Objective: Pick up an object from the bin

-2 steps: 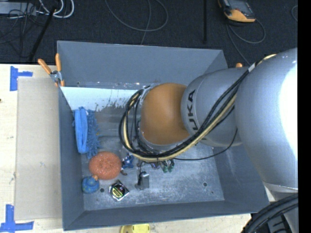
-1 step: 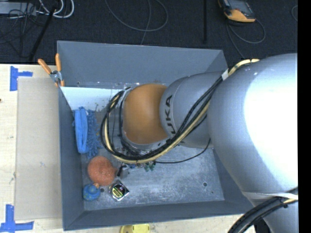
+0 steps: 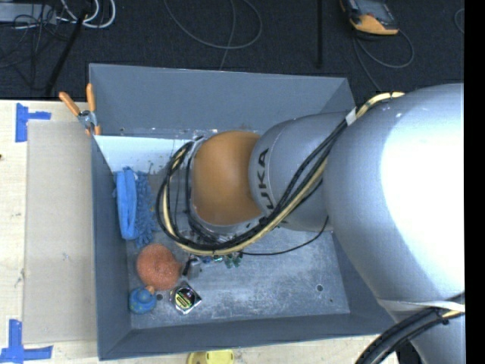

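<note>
The gripper (image 3: pixel 198 262) is hanging low over the front-left part of the grey bin (image 3: pixel 303 283). It is mostly hidden under the arm's orange wrist cover (image 3: pixel 221 177) and its looping black cables (image 3: pixel 168 203), so I cannot tell whether it is open or closed.

The nearest thing is a rough orange-brown ball (image 3: pixel 157 265), lying just to the gripper's left on the bin floor; whether the 2 are touching is unclear. Just below the gripper a small black-and-yellow object (image 3: pixel 185 299) is sitting. Beside that, a small blue piece (image 3: pixel 142 300) is resting near the front-left corner. Further back, a long blue fuzzy brush-like item (image 3: pixel 127 203) is lying along the left wall.
</note>
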Available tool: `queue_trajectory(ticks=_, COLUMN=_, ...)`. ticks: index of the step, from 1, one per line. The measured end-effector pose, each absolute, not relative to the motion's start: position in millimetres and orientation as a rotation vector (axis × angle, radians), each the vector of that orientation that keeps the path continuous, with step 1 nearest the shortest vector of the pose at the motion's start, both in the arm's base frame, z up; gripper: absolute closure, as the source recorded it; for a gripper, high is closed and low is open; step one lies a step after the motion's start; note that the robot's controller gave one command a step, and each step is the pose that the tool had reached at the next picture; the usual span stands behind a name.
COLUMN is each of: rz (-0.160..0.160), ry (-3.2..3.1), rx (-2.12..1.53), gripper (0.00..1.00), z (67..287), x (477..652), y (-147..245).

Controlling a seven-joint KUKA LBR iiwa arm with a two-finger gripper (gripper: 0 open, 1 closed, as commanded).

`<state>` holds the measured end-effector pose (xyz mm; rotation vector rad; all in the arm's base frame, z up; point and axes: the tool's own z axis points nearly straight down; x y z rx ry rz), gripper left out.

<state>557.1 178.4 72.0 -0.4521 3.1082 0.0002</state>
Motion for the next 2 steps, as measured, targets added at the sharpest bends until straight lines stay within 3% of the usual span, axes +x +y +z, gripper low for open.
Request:
queue_trajectory(ticks=1, rz=0.0, ry=3.108, rx=-0.454, gripper=0.0, z=72, x=557.0, y=179)
queue_trajectory(ticks=2, rz=0.001, ry=3.021, rx=-0.854, gripper=1.0, z=71, x=573.1, y=205)
